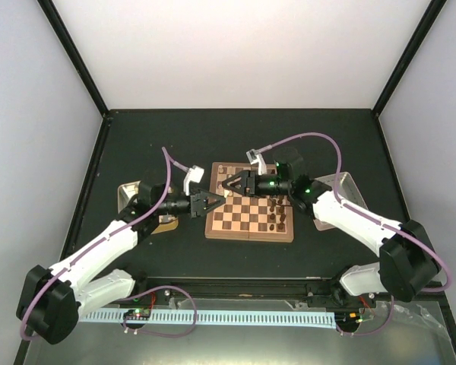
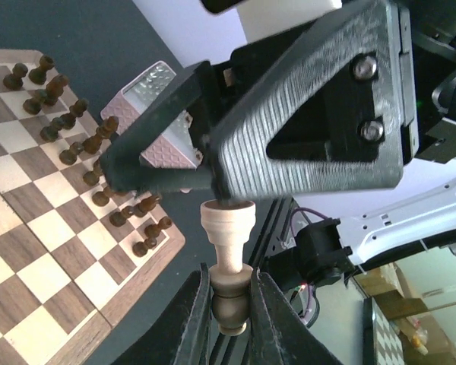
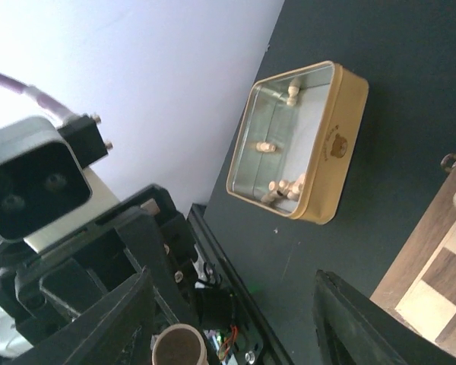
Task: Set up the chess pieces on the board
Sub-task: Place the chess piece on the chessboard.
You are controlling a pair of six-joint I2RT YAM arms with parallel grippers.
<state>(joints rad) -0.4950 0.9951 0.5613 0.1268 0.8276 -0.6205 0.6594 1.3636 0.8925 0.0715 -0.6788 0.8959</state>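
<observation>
Nearest the arm bases, the left jaws are clamped on the head of a pale chessman (image 2: 228,220). They hold it clear of the worktop (image 1: 175,137) by the left edge of the board (image 1: 235,228), its round foot pointing away. That hold looks meant for a hand-over, so the piece can be taken foot-down. Just beyond, the right jaws stand wide apart about the foot, gripping nothing. Only the left wrist view shows the grip on the head. The right wrist view shows the foot as a bare disc. On the board, at mid-worktop, dark pieces (image 1: 277,214) crowd the right side. Left of it lies a gold tin (image 3: 342,152). The right wrist view shows the pale pieces (image 3: 283,186) lying inside.
</observation>
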